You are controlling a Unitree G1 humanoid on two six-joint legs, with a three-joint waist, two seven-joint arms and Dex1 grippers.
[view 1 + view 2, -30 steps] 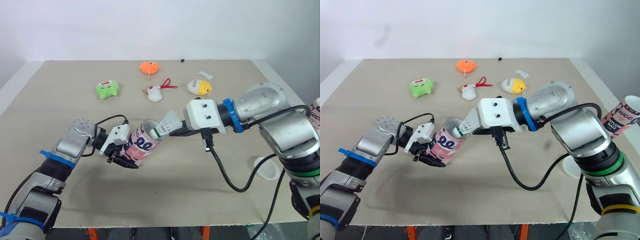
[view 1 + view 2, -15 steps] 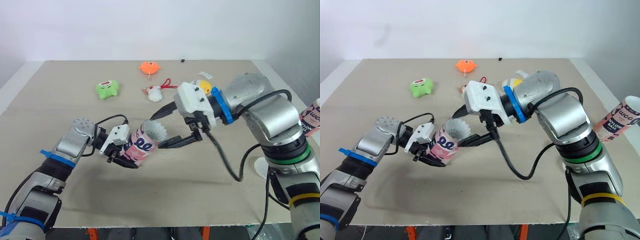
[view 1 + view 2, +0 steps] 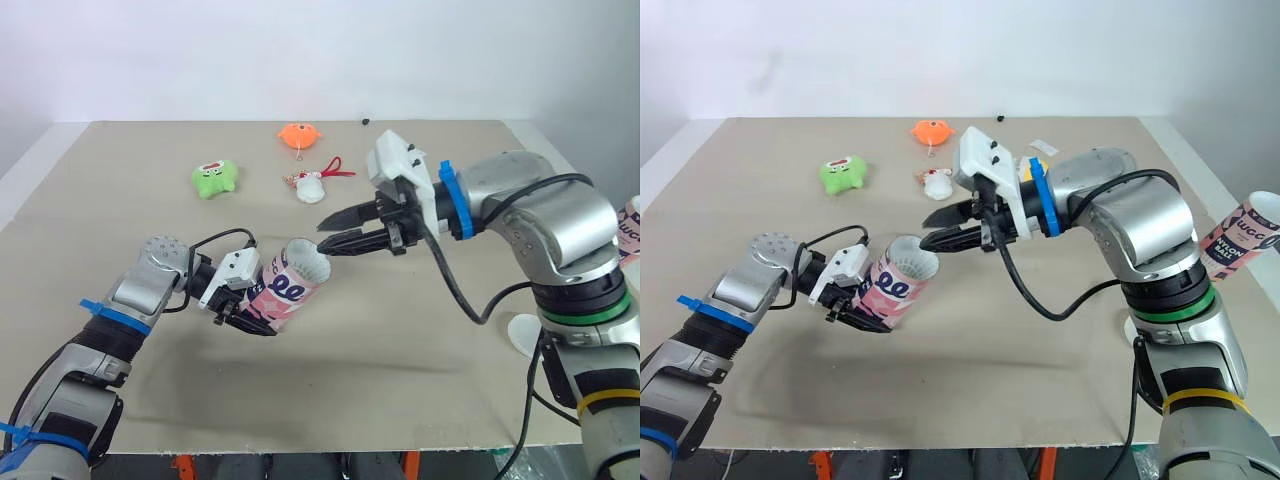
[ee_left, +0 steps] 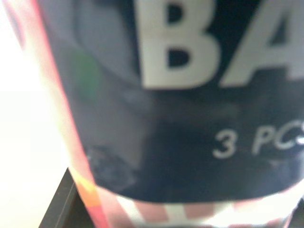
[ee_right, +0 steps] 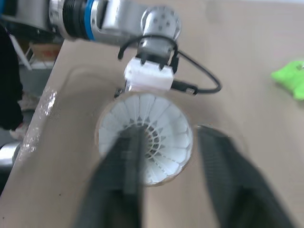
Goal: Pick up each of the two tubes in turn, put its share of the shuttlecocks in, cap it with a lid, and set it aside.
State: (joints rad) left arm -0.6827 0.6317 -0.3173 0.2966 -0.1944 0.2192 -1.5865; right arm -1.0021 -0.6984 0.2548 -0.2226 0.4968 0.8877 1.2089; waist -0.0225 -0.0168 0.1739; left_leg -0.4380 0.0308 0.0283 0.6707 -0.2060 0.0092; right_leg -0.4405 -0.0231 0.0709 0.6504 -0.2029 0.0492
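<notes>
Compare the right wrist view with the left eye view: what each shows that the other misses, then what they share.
Right wrist view adds: a look straight into the feather skirt of the shuttlecock, in the mouth of the pink tube. Left eye view adds: the orange toy, the white toy with a red cord, the lid and the second tube on the right. Both: the pink tube in the left gripper, the open right gripper before its mouth, the green toy.

White feather shuttlecock (image 3: 308,262) in mouth of pink cardboard tube (image 3: 280,296), right gripper (image 3: 321,235) just right of it, green plush toy (image 3: 214,178) well behind.
</notes>
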